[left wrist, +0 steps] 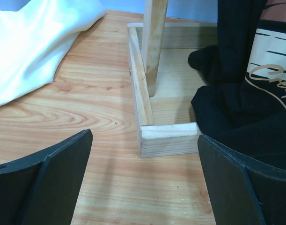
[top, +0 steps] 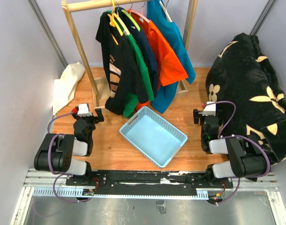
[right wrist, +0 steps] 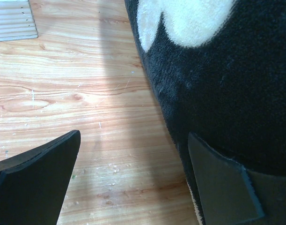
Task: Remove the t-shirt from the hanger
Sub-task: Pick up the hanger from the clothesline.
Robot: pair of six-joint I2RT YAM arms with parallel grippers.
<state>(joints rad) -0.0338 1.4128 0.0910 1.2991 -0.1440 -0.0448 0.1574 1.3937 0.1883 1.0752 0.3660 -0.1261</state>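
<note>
Both arms folded at near bench [top: 110, 145] edge; left end effector [top: 84, 123] and right end effector [top: 209, 123] wide, empty. T-shirts [top: 115, 70] hang on rack [top: 79, 42] at far edge (I can't tell which is mine). Basket [top: 152, 136] sits mid-bench below them, presumably to receive one.

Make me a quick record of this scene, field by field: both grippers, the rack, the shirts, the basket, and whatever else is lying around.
left gripper: open, empty, low, facing the rack's base
right gripper: open, empty, low, beside the blanket
rack: wooden, at the back
shirts: five hung on it, black, green, navy, orange, teal
basket: light blue, empty, in front of the rack
cloth: white, far left
blanket: black, flowered, right
</note>
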